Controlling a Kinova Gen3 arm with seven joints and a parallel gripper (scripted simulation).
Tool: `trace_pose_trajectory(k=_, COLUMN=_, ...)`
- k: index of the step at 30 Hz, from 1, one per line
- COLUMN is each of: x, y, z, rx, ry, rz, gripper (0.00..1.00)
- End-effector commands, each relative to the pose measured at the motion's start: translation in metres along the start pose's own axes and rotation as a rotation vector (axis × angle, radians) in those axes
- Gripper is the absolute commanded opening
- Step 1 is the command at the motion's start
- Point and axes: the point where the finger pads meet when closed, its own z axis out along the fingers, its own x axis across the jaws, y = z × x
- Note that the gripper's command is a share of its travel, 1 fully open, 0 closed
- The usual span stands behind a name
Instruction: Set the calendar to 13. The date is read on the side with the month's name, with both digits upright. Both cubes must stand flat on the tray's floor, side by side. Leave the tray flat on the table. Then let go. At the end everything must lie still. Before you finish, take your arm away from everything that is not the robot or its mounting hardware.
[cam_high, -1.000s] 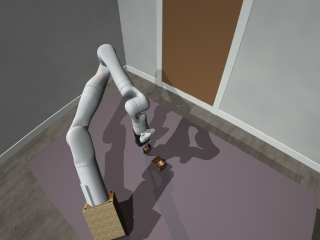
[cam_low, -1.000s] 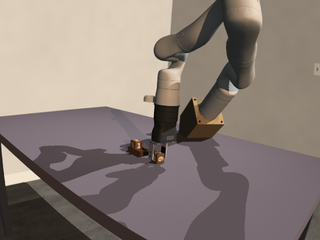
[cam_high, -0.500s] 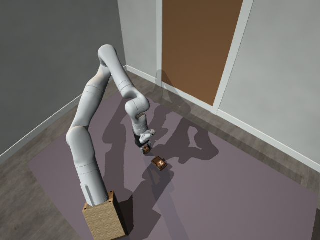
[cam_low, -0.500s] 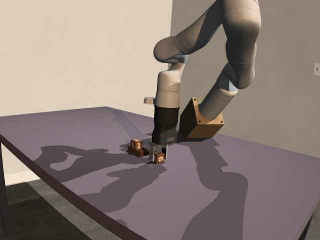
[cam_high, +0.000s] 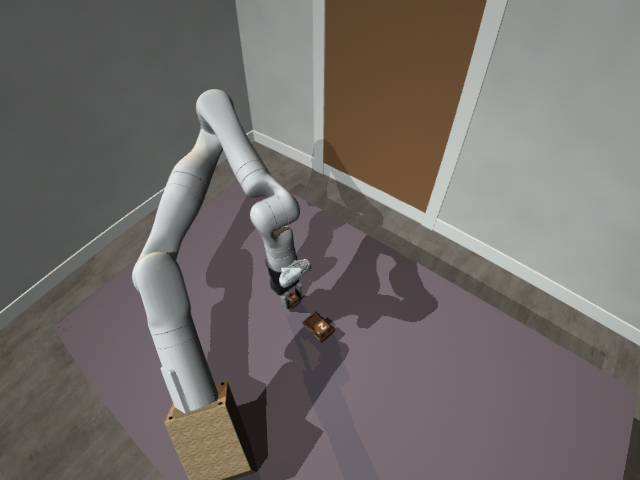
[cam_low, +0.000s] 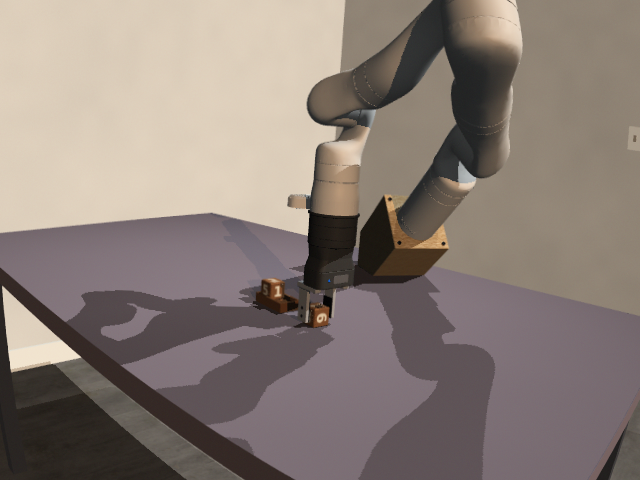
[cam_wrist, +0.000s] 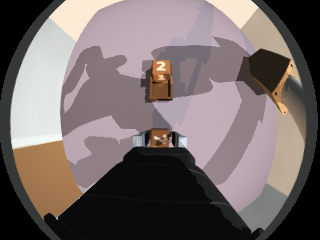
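A loose brown cube (cam_high: 293, 299) (cam_low: 319, 316) (cam_wrist: 160, 137) stands on the table beside the tray. A side marked 6 or 9, the digit lying sideways, shows in the exterior view; its top digit is unclear. My gripper (cam_high: 292, 296) (cam_low: 317, 312) (cam_wrist: 160, 136) is open and points down, its fingers on two opposite sides of this cube. The second cube (cam_high: 321, 326) (cam_low: 272, 289) (cam_wrist: 161, 69) sits at one end of the brown tray (cam_high: 311, 322) (cam_low: 270, 303) (cam_wrist: 161, 99), with 2 on top and 5 and 1 on sides. The tray's other end is empty. The month's name is not readable.
The wooden base block (cam_high: 209, 444) (cam_low: 413, 260) (cam_wrist: 270, 67) carries the arm, well away from the tray. The tray lies close to the gripper. Walls and a brown door panel (cam_high: 392, 103) stand beyond the table.
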Motion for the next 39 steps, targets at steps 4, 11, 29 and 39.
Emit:
trace_pose_trajectory(k=4, x=-0.0004, y=-0.0002, z=-0.0005, rx=0.0, ry=-0.001, rz=0.0, gripper=0.9)
trace_pose_trajectory(k=11, x=-0.0004, y=-0.0002, z=-0.0005, rx=0.0, ry=-0.001, rz=0.0, gripper=0.9)
trace_pose_trajectory(k=29, x=-0.0004, y=-0.0002, z=-0.0005, rx=0.0, ry=-0.001, rz=0.0, gripper=0.6)
trace_pose_trajectory(k=39, x=-0.0004, y=-0.0002, z=-0.0005, rx=0.0, ry=-0.001, rz=0.0, gripper=0.6)
